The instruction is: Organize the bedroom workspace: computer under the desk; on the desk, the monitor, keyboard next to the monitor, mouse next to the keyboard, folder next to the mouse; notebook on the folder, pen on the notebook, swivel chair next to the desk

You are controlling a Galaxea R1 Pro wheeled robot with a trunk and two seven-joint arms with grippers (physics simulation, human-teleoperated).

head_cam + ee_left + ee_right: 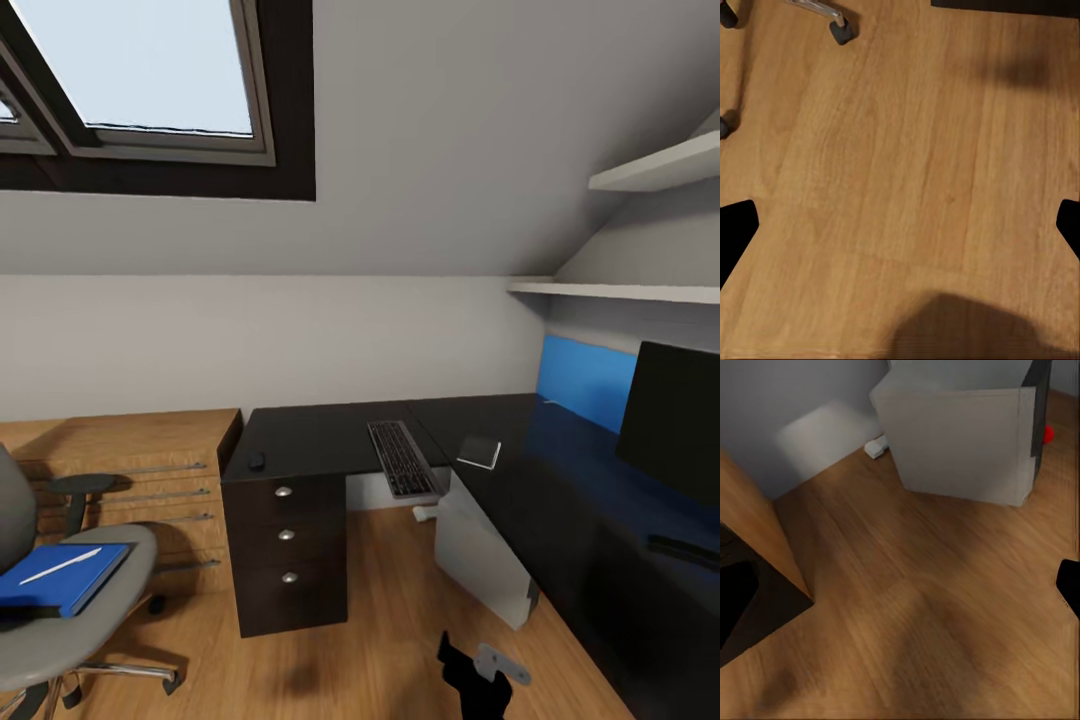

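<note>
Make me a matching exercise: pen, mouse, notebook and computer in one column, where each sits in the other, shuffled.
Things:
1. pen
2. mouse
3. notebook
4. computer

Places:
A. on the floor under the desk
B. on the desk above the drawers
C. on the folder on the chair
D. on the desk, between keyboard and monitor

Pairs: 1-C, 2-B, 3-D, 4-A

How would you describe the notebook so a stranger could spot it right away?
Find the long black L-shaped desk. Near its inner corner, just right of the dark keyboard, lies the notebook: a small, thin grey rectangle with pale edges, the only light thing on that dark top.
</note>
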